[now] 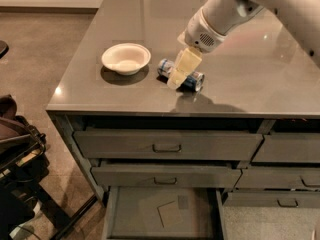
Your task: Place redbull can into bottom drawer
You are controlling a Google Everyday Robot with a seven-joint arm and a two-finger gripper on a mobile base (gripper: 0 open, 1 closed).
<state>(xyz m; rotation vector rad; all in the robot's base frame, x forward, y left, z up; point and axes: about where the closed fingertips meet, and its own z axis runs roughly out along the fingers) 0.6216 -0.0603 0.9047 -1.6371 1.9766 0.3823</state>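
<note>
The redbull can (193,79) lies on its side on the grey countertop (240,79), just right of the white bowl (126,58). My gripper (176,77) hangs from the white arm at the upper right and sits over the middle of the can, its pale fingers (186,64) pointing down and covering part of it. The bottom drawer (162,215) is pulled open at the lower middle, a shallow dark-grey tray with a pale square patch on its floor.
Two closed handled drawers (166,145) sit above the open one, and more drawers (287,151), cut off by the picture's edge, are in the right column. Dark equipment (20,159) stands on the floor at the left, close to the cabinet's corner.
</note>
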